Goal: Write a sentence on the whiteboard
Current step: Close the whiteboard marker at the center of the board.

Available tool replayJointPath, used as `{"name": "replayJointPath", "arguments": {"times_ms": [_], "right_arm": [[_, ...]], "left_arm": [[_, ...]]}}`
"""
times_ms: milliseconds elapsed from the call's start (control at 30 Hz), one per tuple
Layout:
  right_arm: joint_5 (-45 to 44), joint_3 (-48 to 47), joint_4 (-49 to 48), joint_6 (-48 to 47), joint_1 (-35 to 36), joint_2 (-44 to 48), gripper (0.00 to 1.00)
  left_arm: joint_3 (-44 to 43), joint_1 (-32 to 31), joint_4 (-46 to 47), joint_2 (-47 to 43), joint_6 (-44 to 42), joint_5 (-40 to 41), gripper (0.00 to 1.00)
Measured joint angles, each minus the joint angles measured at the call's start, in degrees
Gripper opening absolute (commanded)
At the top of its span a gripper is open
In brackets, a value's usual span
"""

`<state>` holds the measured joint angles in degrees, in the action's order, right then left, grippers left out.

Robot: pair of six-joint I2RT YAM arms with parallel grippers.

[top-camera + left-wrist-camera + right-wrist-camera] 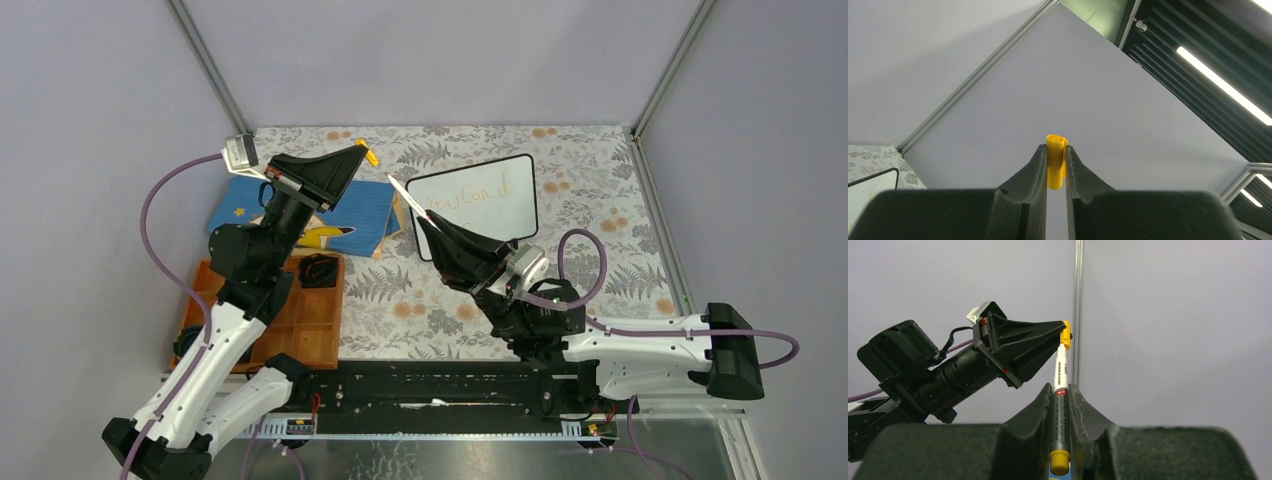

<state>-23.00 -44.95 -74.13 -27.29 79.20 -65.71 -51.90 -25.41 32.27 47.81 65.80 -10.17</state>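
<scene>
Black right gripper (1060,388) jaws clamped on white marker (1060,412), left gripper (1054,150) pinching yellow cap (1056,156), black-framed, round-cornered whiteboard (500,215) near far edge, thin orange handwriting (470,197).

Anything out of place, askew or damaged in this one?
Nothing looks spilled or broken. The whiteboard lies slightly askew, its sentence partly hidden behind the right gripper, which holds the marker off the board. The left gripper pinches the yellow cap.
</scene>
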Motion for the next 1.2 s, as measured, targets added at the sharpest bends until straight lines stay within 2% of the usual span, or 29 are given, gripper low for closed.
{"name": "replayJointPath", "arguments": {"times_ms": [1200], "right_arm": [[-0.1, -2.2, 1.4, 1.0, 0.0, -2.3, 0.00]], "left_arm": [[1.0, 0.0, 2.0, -0.4, 2.9, -1.5, 0.00]]}}
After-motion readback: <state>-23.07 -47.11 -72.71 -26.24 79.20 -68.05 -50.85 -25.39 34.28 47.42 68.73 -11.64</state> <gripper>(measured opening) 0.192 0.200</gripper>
